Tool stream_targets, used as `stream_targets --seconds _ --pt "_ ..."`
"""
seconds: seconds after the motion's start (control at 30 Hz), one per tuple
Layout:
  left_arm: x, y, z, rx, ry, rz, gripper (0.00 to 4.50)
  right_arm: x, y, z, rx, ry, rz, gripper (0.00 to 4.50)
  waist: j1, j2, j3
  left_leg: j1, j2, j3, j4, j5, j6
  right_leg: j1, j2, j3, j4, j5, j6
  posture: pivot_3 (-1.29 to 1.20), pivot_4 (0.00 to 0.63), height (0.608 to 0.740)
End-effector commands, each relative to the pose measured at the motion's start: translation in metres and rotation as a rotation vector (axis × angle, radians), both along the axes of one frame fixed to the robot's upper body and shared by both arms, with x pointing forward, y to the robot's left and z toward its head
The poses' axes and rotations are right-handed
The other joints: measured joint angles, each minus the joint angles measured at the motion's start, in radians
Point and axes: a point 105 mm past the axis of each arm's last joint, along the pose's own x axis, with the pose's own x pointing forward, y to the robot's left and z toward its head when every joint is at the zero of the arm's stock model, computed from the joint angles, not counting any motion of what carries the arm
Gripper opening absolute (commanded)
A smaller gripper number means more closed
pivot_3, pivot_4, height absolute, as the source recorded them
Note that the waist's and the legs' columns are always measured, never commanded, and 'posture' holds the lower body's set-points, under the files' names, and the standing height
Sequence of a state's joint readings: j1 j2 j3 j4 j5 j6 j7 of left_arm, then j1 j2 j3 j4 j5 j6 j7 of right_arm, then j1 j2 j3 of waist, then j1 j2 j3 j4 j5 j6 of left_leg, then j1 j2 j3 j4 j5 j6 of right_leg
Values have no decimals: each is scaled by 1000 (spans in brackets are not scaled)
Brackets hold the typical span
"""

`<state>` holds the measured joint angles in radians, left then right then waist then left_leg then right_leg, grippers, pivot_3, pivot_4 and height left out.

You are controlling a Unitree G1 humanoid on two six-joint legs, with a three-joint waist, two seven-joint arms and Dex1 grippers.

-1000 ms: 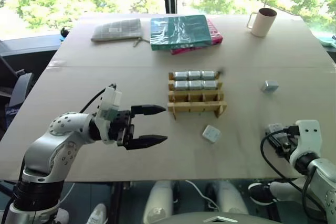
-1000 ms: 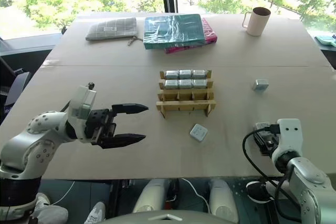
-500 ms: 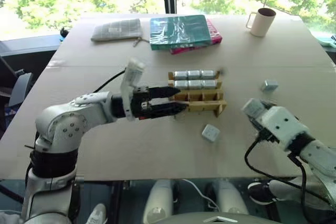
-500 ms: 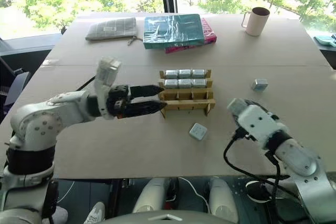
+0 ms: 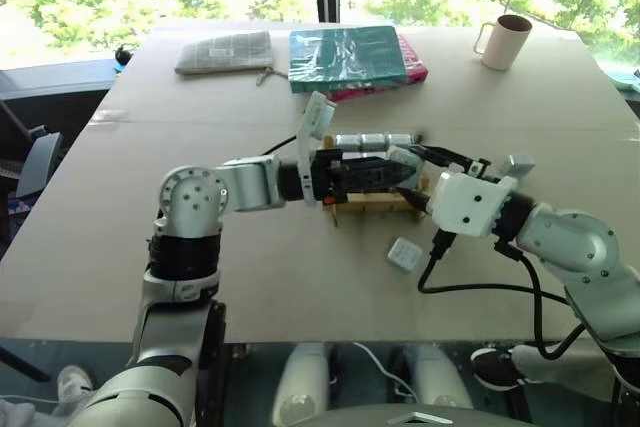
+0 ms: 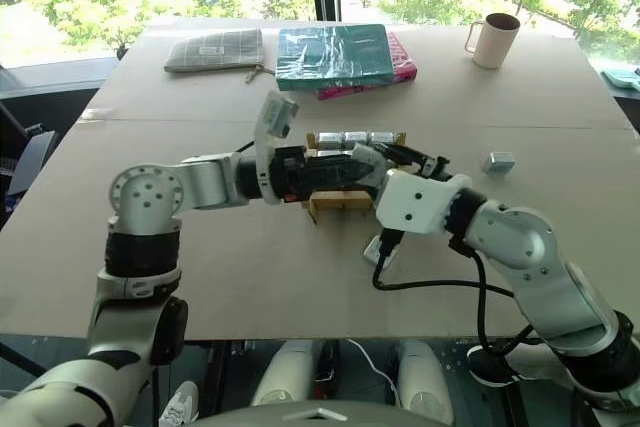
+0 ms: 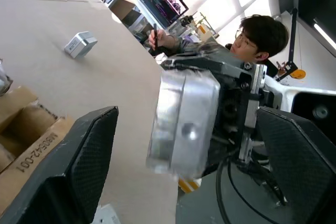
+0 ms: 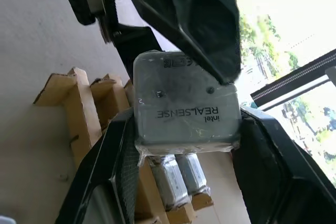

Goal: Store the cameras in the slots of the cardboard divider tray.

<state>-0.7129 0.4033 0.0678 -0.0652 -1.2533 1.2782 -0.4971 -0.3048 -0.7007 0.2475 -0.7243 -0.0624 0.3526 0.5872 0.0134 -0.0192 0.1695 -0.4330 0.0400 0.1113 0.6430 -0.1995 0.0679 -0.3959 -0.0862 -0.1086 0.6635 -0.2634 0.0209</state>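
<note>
Camera meeting both pincers over the tray
Your right pincer is gripping a camera broadside, label inverted; your left pincer is gaping wide around it, above the cardboard divider tray.

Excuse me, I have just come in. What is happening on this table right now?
A two-armed robot is packing small silver cameras into a cardboard divider tray. Its right gripper holds one camera above the tray, and the open left gripper is positioned around that camera, as if for a handover. The tray's far row is filled. Two more cameras lie loose on the table, one near and one farther right.
</note>
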Motion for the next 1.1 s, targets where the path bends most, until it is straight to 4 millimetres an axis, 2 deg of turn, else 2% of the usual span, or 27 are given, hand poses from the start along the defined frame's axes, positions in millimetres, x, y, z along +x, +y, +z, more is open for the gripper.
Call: stream_targets --seconds 0.03,0.1,0.3,0.33,0.37,0.4,0.43,0.53,0.73,0.83,1.1 --pt "2 -1 7 -27 -16 6 4097 -4 6 12 14 -56 36 1944 0 0 0 0 0 0 0 0 0 0 0 0 0 0 0 0 150 740" --pt "0 -1 8 -34 -15 -10 3618 -4 6 13 27 -56 33 1944 0 0 0 0 0 0 1 0 0 0 0 0 1 0 0 0 150 740" --pt "1 2 8 -38 -22 8 1052 -3 5 12 59 -3 35 1944 0 0 0 0 0 0 1 0 0 0 -1 0 1 0 0 0 150 740" --pt "1 2 9 -39 -26 12 950 -3 5 12 68 13 39 1944 0 0 0 0 0 0 1 0 0 0 -1 0 1 0 0 0 150 740" --pt "1 3 9 -36 -35 12 935 -2 5 13 80 21 37 2943 0 0 0 0 0 0 1 0 0 0 -1 0 1 0 0 0 150 740" --pt "2 3 10 -34 -41 13 924 -1 4 13 89 27 34 3026 0 0 0 0 0 0 1 0 0 0 -1 0 1 0 0 0 150 740" --pt "3 4 10 -24 -52 19 882 0 2 13 97 34 22 3470 0 0 0 0 0 0 1 0 0 0 -1 0 1 0 0 0 150 740" --pt "12 12 12 31 -148 49 874 5 -14 9 160 103 -60 4402 0 0 0 0 0 0 1 0 0 0 0 0 1 0 0 0 150 740" --pt "41 34 -4 279 -449 -7 874 -11 -55 5 340 346 -87 4402 3 0 0 -1 -1 0 1 -1 -1 0 1 -2 1 2 -4 0 150 740" --pt "52 40 -12 359 -525 -86 874 -23 -70 11 361 376 -67 4402 4 1 0 -1 -1 -1 0 -2 -1 0 0 -3 0 2 -4 0 150 740" --pt "77 39 -21 517 -645 -246 874 -40 -67 7 293 414 -14 4402 2 1 1 -4 0 -2 1 -4 6 -2 -1 -4 -1 2 -4 0 150 740"
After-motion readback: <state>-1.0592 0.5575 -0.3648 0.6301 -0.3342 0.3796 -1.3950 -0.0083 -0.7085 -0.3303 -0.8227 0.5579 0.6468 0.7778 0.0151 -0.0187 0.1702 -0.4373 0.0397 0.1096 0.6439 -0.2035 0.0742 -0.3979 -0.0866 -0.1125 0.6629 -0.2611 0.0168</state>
